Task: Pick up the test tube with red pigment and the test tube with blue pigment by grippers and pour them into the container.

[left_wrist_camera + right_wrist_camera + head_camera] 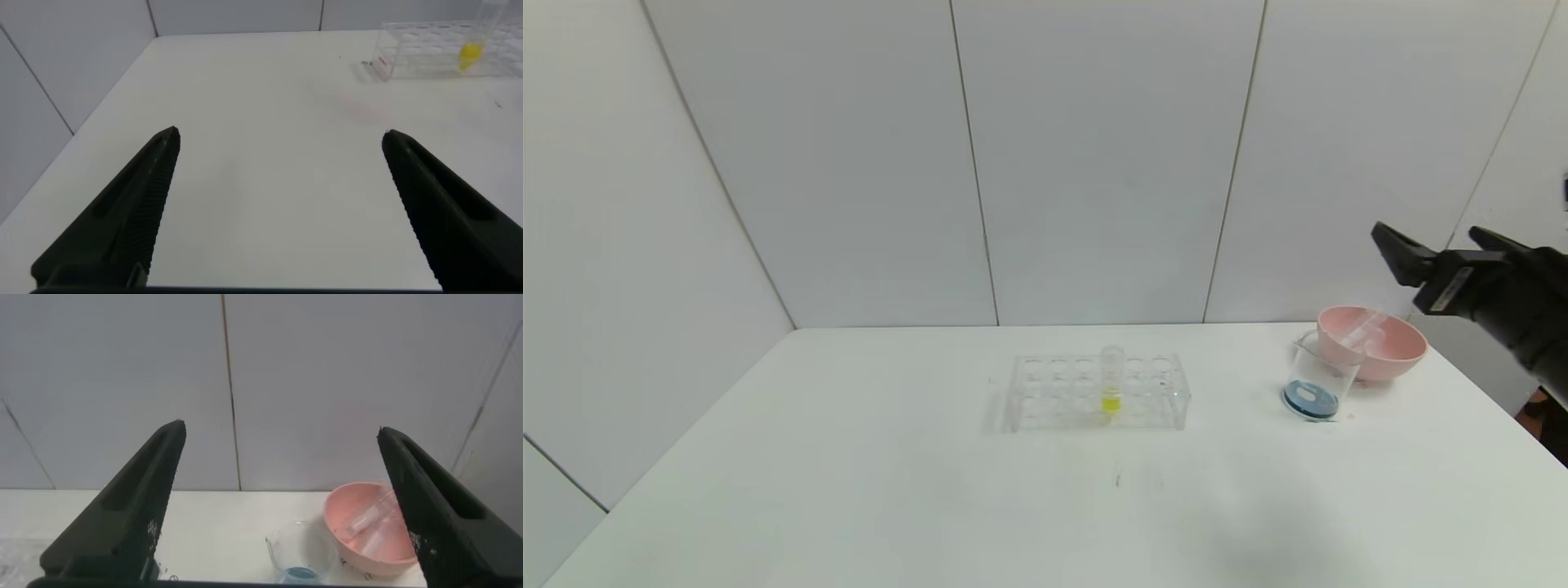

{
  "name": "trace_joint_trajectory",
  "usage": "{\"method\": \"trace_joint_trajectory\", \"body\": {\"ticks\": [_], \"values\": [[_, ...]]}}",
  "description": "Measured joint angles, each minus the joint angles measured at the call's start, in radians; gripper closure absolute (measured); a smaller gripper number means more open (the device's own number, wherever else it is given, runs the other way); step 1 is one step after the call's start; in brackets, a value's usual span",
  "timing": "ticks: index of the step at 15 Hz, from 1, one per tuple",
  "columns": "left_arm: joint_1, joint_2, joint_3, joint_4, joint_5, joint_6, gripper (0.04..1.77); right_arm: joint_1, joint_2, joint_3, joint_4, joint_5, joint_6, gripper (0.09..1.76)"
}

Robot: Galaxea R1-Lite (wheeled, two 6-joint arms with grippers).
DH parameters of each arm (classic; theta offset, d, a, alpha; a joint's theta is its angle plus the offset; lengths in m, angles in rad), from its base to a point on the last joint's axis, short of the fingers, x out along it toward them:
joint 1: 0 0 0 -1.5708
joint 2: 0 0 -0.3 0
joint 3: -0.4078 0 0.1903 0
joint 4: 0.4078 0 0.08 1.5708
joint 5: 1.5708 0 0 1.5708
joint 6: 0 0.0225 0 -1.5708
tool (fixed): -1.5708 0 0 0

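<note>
Beaker [1316, 380] holds blue liquid, just beside pink bowl [1401, 355]; an empty tube [1357, 333] lies in the bowl.
Right gripper [1429, 239] hangs above the bowl, jaws wide, empty. Left gripper [278, 143] low over the table, jaws wide. Rack [1045, 392] keeps only the yellow tube [1111, 384]. Tubes look light, slick, breakable: grip mid-barrel, gently.

The container [1319, 378] looked like clear glossy glass, the rack [1097, 392] clear plastic, the bowl [1380, 343] smooth pink plastic, the table [849, 457] matt white.
</note>
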Motion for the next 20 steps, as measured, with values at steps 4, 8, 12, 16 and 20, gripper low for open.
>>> {"method": "trace_joint_trajectory", "body": {"ticks": [4, 8, 12, 16, 20], "values": [[0.000, 0.000, 0.000, 0.000, 0.000, 0.000, 0.05, -0.024, -0.306, 0.192, -0.012, -0.021, -0.066, 0.16], [0.000, 0.000, 0.000, 0.000, 0.000, 0.000, 0.05, -0.032, -0.629, 0.317, 0.100, -0.060, -0.178, 0.15], [0.000, 0.000, 0.000, 0.000, 0.000, 0.000, 0.05, -0.037, -0.967, 0.329, 0.451, -0.086, -0.234, 0.15], [0.000, 0.000, 0.000, 0.000, 0.000, 0.000, 0.05, -0.043, -1.172, 0.258, 0.614, -0.254, -0.279, 0.15], [0.000, 0.000, 0.000, 0.000, 0.000, 0.000, 0.05, -0.058, -1.214, 0.185, 0.735, -0.338, -0.336, 0.15]]}}
